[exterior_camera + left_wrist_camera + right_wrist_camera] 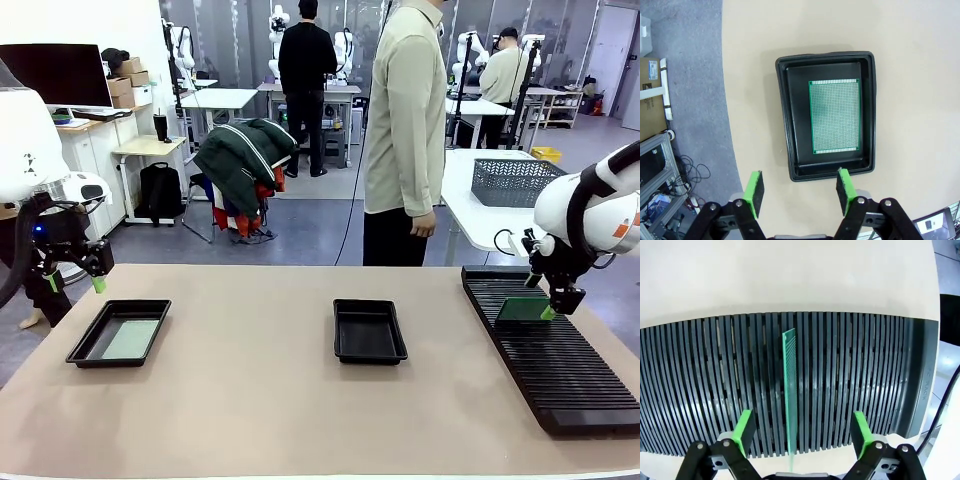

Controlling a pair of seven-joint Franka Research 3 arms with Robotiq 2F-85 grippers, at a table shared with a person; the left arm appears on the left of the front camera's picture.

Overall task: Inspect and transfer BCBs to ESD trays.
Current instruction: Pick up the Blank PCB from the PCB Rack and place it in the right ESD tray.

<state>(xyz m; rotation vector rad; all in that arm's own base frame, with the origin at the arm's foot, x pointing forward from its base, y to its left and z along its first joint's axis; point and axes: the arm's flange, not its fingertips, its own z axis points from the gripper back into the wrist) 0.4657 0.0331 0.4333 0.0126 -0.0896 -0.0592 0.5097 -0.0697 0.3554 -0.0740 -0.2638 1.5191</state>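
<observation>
Now, your left claw (74,282) hangs above the left edge of the surface (250,410), fingers spread with nothing between them. Beneath it one BCB (834,116) lies flat in the left ESD tray (782,110). Your right claw (802,432), fingers spread wide, straddles a second BCB (789,390) that stands on edge in a slot near the far end of the ribbed rack (715,380), with its pads clear of both faces. The other ESD tray (369,332) sits mid-surface.

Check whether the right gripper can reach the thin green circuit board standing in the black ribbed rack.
Probably yes: the right gripper hangs open over the thin green circuit board, a finger on each side, nothing in the way.
</observation>
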